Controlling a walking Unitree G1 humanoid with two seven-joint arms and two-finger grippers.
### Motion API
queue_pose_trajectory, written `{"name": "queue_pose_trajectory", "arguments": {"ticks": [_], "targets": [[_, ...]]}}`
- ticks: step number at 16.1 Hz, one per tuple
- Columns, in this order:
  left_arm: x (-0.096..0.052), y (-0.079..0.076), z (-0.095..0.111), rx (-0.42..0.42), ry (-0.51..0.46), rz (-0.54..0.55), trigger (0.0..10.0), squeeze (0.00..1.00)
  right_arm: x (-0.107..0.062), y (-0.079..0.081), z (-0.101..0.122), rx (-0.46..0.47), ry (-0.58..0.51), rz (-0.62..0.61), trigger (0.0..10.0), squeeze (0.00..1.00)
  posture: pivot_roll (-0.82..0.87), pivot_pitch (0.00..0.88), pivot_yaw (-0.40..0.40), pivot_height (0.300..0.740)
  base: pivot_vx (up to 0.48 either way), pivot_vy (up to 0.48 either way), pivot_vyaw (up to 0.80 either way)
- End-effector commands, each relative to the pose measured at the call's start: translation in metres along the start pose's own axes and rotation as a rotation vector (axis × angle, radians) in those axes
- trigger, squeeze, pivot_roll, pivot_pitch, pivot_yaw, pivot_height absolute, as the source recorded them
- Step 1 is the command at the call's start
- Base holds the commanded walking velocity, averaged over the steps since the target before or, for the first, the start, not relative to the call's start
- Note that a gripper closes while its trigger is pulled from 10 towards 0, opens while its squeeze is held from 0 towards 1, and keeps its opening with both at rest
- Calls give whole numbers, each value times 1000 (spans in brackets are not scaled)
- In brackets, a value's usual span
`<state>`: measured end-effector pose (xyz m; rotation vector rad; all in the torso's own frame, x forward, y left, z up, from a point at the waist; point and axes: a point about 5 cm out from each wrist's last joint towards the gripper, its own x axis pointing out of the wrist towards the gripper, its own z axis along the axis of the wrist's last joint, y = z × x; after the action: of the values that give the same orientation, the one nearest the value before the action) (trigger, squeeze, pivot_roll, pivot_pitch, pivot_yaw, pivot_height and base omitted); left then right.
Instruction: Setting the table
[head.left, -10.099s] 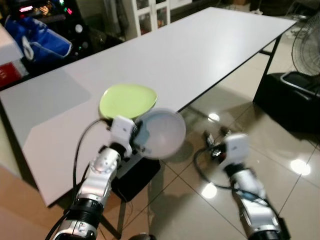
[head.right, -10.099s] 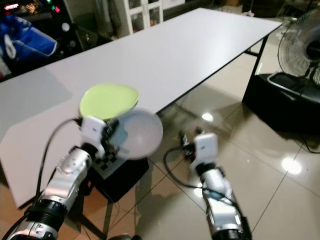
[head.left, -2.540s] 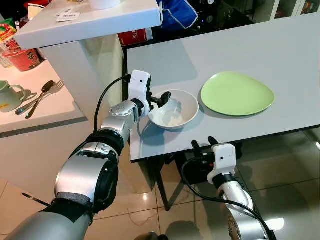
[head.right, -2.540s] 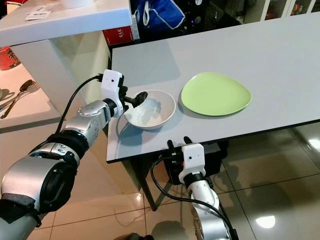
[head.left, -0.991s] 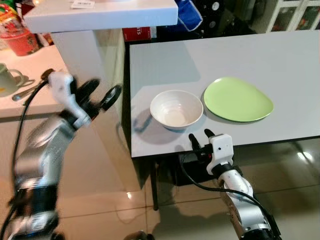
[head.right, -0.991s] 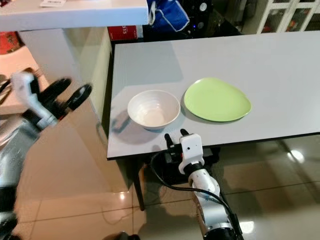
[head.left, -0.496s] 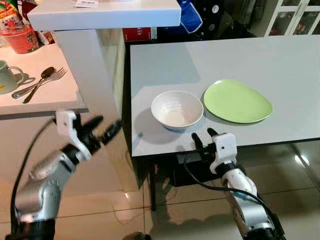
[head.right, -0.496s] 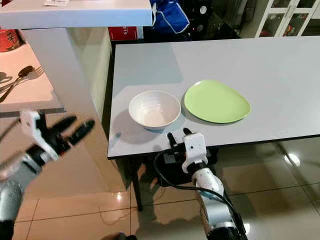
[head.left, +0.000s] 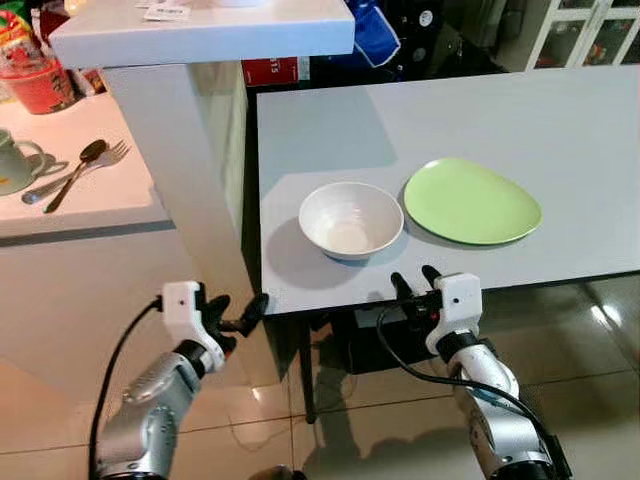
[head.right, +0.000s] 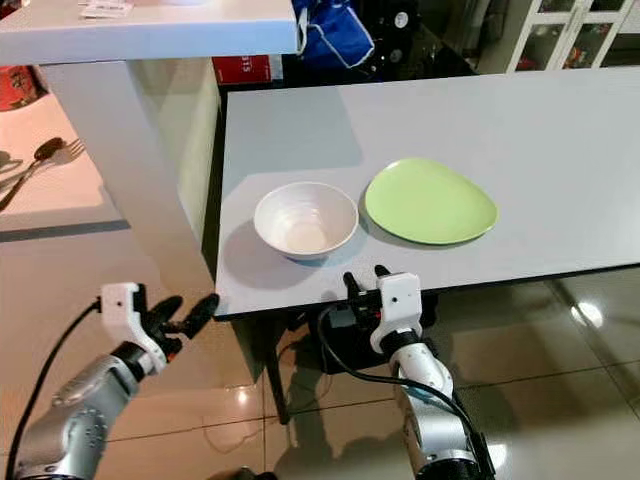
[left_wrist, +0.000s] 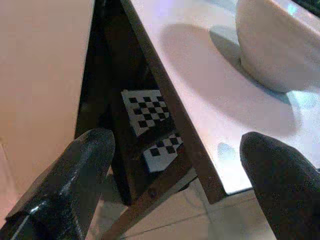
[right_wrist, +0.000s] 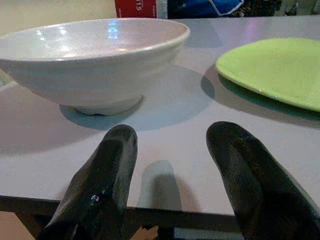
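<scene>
Resting on the pale grey worktop (head.left: 480, 120), near its front edge, is a shallow white ceramic bowl (head.left: 351, 219); a flat lime-green plate (head.left: 472, 201) lies just beside it, apart by a narrow gap. Both look placed.

Left gripper (head.left: 240, 313) hangs low, below and off the corner of the worktop, jaws spread wide and empty; its wrist view looks across the dark table edge toward the bowl's side. Right gripper (head.left: 417, 281) sits at the front edge just before the bowl, jaws apart, holding nothing, fingertips (right_wrist: 117, 150) level with the surface.

On the lower white side counter (head.left: 100, 190), well apart on the robot's left, lie a metal spoon (head.left: 72, 170) and a metal fork (head.left: 85, 172), close together, with a pale green mug (head.left: 14, 168) beside them.

Judgement: crockery is down; cutlery likely comes next. Doing it well means turning the body toward the counter first and bringing the left arm up clear of its edge. Spoon and fork overlap at the handles, so approach from above with narrowed jaws, pinching one handle mid-length. Thin metal on a hard surface slips easily; press flat, close slowly.
</scene>
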<state>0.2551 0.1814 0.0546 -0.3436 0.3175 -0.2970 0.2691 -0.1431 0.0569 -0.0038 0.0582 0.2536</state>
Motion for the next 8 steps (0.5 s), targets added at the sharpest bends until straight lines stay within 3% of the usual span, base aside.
{"name": "queue_pose_trajectory", "arguments": {"ticks": [1,2,5,8], "targets": [[5,-2,5,38,-17,0,10000,0,-2,0,-4,13,17,-2,10000,0,-4,0,114,740,0,0,0],[5,-2,5,69,-13,-3,10000,0,-5,1,-6,12,23,3,10000,0,-4,0,114,740,0,0,0],[-1,4,-6,268,28,-20,10000,0,-23,10,-27,-99,113,128,10000,0,-10,0,112,740,0,0,0],[-3,1,-13,279,32,-58,10000,0,-29,7,-36,-68,140,109,10000,0,-4,0,108,740,0,0,0]]}}
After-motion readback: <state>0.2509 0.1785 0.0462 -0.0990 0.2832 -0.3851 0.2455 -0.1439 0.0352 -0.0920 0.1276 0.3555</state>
